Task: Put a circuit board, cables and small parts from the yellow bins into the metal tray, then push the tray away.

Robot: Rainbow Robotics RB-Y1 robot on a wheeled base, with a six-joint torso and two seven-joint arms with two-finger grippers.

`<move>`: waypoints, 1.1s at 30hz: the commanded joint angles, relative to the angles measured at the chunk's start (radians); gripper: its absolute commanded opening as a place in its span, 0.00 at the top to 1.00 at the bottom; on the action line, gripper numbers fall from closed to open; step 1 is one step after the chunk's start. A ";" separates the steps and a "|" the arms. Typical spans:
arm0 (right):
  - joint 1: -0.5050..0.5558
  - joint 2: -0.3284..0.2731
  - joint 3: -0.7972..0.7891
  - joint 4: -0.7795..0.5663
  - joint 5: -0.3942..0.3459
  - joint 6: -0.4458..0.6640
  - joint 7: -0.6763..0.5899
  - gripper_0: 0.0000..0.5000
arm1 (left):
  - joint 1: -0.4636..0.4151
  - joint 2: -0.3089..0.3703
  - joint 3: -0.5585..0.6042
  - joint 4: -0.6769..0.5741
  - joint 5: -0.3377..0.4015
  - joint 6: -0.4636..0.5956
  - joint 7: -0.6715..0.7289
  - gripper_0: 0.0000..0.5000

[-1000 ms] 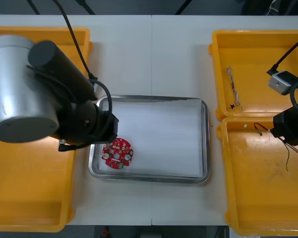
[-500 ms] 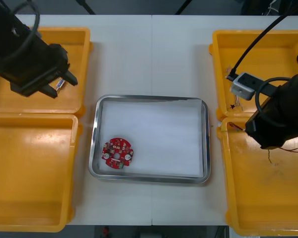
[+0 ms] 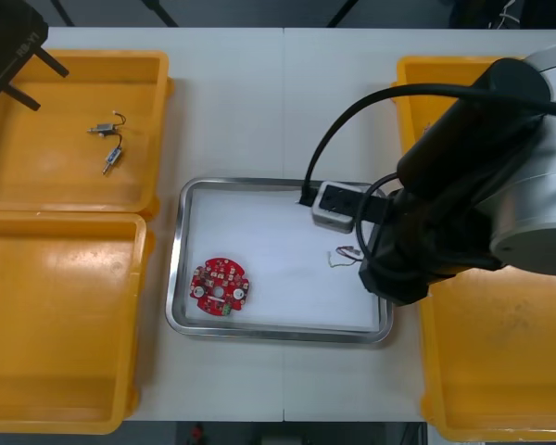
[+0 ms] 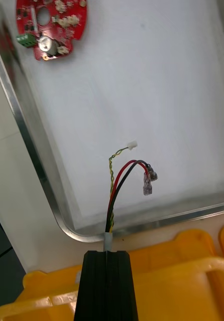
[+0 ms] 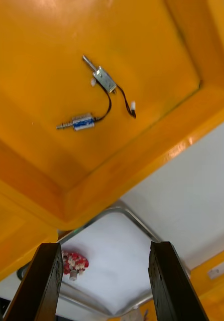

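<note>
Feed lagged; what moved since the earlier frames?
The right end effector, shut on the red and yellow cable, swung from the right bins to over the metal tray. The left end effector, open, drew back from the tray to above the far left bin. The circuit board and tray stayed put.

Light table [image 3: 241, 111], faint seam down its middle; dark floor [image 3: 259, 11] beyond far edge
</note>
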 commanded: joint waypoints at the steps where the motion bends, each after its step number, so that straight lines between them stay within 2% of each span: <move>1: -0.071 0.079 0.077 0.050 0.029 -0.048 0.149 1.00 | -0.057 0.002 0.024 0.062 -0.098 -0.048 0.037 0.00; 6: -0.079 0.128 0.130 0.121 0.046 -0.089 0.249 1.00 | -0.068 -0.054 0.024 0.155 -0.197 -0.125 0.028 0.00; 10: -0.079 0.151 0.189 0.165 0.094 -0.131 0.317 1.00 | -0.080 -0.124 0.018 0.232 -0.306 -0.181 0.020 0.00; 15: -0.079 0.163 0.275 0.207 0.160 -0.187 0.324 1.00 | -0.120 -0.200 -0.038 0.347 -0.423 -0.267 0.037 0.00; 18: -0.079 0.171 0.341 0.231 0.217 -0.230 0.330 1.00 | -0.143 -0.268 -0.042 0.459 -0.487 -0.335 0.057 0.00; 22: -0.077 0.178 0.393 0.267 0.249 -0.279 0.338 1.00 | -0.155 -0.315 -0.045 0.537 -0.506 -0.401 0.078 0.00; 27: -0.068 0.195 0.435 0.311 0.275 -0.330 0.349 1.00 | -0.155 -0.367 -0.080 0.591 -0.526 -0.478 0.175 0.00; 33: -0.030 0.192 0.458 0.314 0.335 -0.373 0.353 1.00 | -0.155 -0.407 -0.103 0.663 -0.523 -0.520 0.178 0.00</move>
